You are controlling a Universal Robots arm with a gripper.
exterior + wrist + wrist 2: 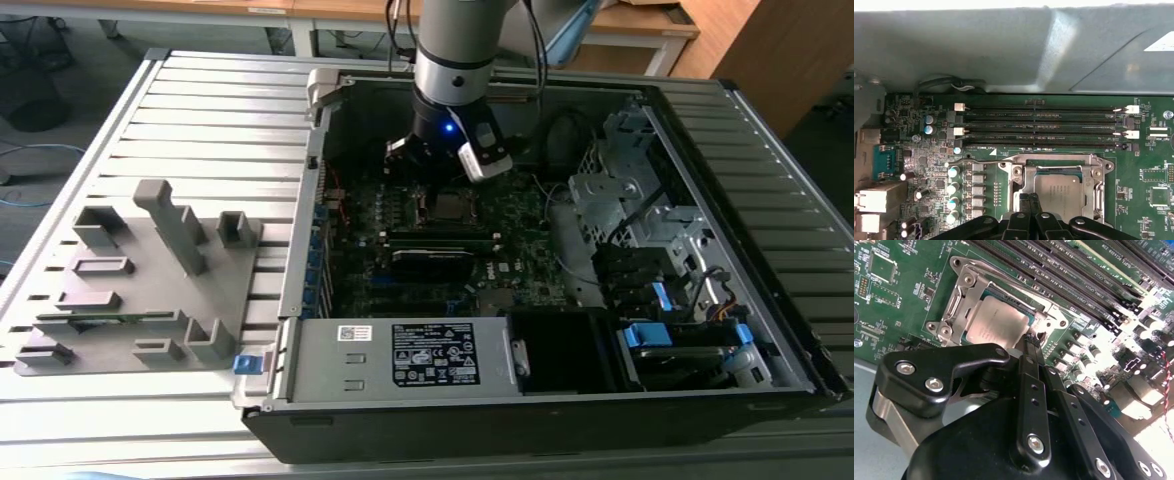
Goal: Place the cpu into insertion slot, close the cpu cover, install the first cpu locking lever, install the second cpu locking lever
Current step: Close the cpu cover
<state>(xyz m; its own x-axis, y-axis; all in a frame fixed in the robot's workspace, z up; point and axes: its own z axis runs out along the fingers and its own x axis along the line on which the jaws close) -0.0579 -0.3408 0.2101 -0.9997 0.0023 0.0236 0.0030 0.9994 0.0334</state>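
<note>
Arm reaches down into open computer case [534,425], laid on its side on slatted metal counter [200,110]. Pincer [1029,340] fingers together, nothing visible between them, tips at edge of cpu cover [956,300]; a narrow closed tip likely suits pushing rather than grasping. Cpu [996,325] sits flat in insertion slot [1059,171] on green motherboard [989,192], cover down around it, chip showing through the window. Wire locking lever [974,162] runs alongside the socket; latched or not, cannot tell. Exterior view: grey parts fixture [134,290] at nine o'clock of case, wooden desks [641,20] at twelve o'clock.
</note>
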